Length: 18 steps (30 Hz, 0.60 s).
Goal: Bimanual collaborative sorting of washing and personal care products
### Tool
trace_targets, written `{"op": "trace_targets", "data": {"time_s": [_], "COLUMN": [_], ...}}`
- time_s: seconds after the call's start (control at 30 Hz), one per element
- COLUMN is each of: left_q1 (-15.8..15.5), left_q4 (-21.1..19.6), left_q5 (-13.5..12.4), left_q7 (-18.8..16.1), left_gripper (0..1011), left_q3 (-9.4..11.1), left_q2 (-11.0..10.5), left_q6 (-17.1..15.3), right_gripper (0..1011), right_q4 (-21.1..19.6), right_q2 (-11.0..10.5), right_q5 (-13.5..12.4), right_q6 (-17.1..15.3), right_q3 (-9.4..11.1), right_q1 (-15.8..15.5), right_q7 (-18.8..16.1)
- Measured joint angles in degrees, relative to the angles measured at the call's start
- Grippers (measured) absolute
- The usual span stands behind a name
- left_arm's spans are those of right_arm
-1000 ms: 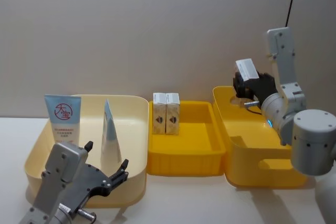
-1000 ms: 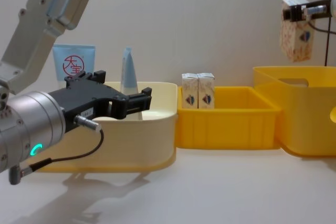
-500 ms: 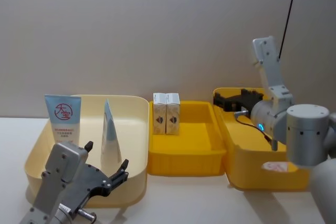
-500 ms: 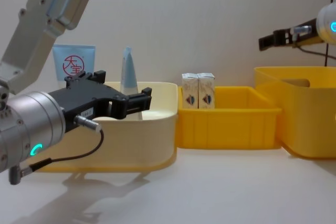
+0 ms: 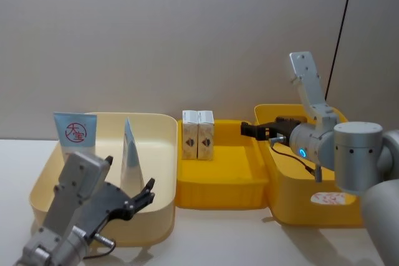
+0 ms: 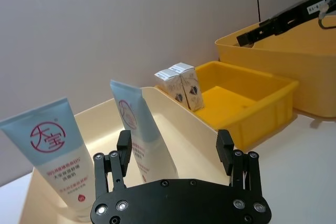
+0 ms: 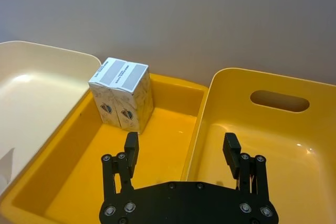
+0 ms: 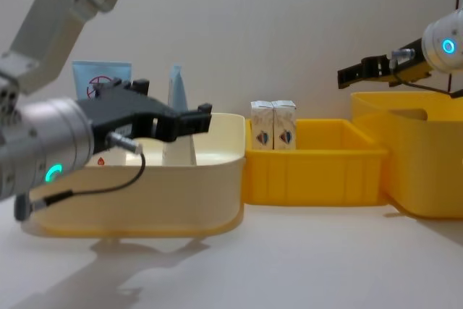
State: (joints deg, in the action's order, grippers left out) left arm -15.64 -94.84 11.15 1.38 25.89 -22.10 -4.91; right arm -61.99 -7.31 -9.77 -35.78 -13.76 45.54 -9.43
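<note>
Before grey wall [image 5: 156, 29], pale table [image 5: 218, 241], bins [image 5: 218, 195], white cartons [image 5: 197, 134]

Plain grey wall [image 5: 156, 29] behind white table [image 5: 218, 241]

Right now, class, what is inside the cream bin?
Two tubes stand inside the cream bin: a light blue tube with a red logo and a pale tapering tube. The left gripper hides part of its floor.

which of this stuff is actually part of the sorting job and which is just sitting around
In the job: two standing cartons; flat carton in the right yellow bin; tapering tube; red-logo tube; open left claw by the cream bin; open right claw above the middle yellow bin's rim.
Just there: black cable on the wall.
</note>
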Motion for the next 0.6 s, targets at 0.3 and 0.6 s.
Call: {"op": "trace_targets", "data": {"time_s": [0.3, 0.6], "left_q1": [-4.21, -7.68], "left_q4": [-0.50, 1.50], "left_q5": [-0.28, -0.21], "left_q7": [2.31, 4.82], "left_gripper": [1004, 1003], "left_q3": [0.70, 1.66], "left_q2": [0.38, 1.40], "left_q6": [-6.12, -10.27], "right_gripper": [1001, 1001], "right_q4": [1.29, 1.82], "right_q2": [0.21, 0.31], "right_q5": [-0.30, -0.47], "right_q6": [-0.80, -1.20], "right_q3": [-0.07, -0.12], "right_q1": [0.66, 0.98], "right_q7": [-0.91, -1.37]}}
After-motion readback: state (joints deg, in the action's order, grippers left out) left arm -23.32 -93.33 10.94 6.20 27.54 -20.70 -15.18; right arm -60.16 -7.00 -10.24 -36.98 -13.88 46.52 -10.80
